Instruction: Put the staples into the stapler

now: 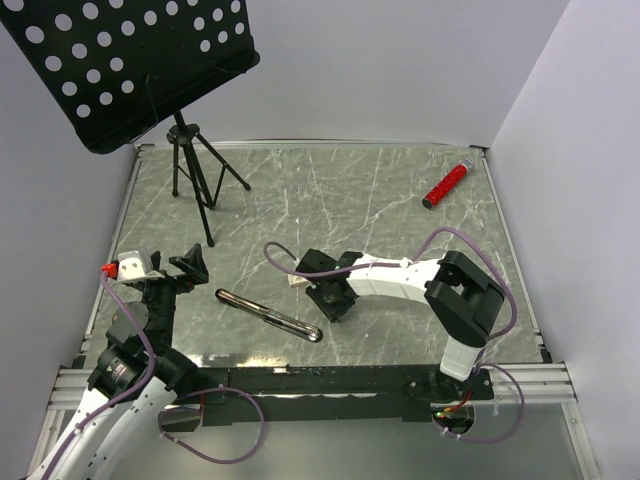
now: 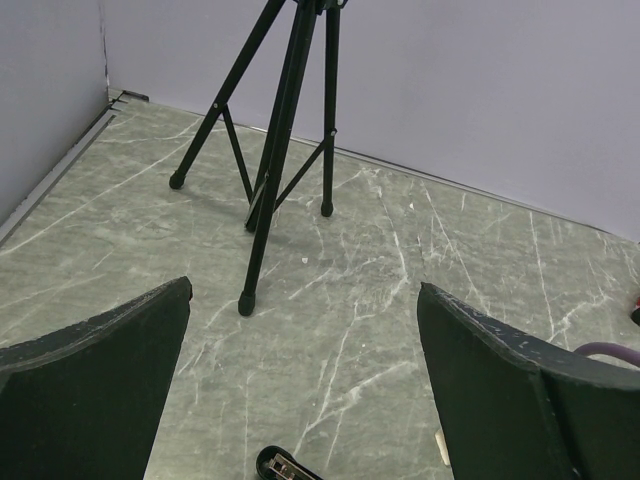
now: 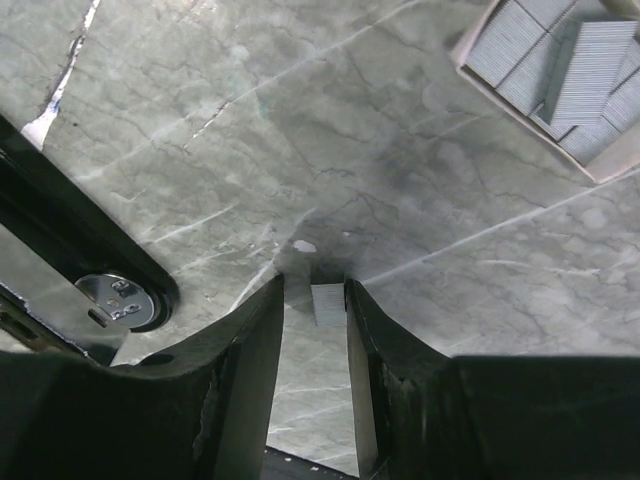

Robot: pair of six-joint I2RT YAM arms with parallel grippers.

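A: Right side, quick?

B: Right gripper (image 3: 314, 283) is low over the table (image 1: 400, 230), jaws narrowed around a short strip of staples (image 3: 328, 305). The strip looks to be against one finger, with a sliver of gap on the other side. Can't tell if it's pinched or just lying between them.

A: Left?

B: Left gripper (image 2: 305, 290) is spread wide, empty, off at the left edge, facing the tripod legs (image 2: 270, 150).

A: Task things?

B: Stapler (image 1: 270, 315) lies on the table between the arms. It looks opened out long, metal rail showing, one end just beside the right fingers. The staple box (image 3: 612, 165) is near them on the other side, with more strips inside.

A: What could go wrong?

B: Loose hold is my main worry: lift with that gap and the strip likely tips or drops. A hard squeeze could snap such a thin strip. Nothing braces the stapler either, so if the strip goes in crooked it probably slides or pivots. And the fingers sit close enough to knock that end while turning.
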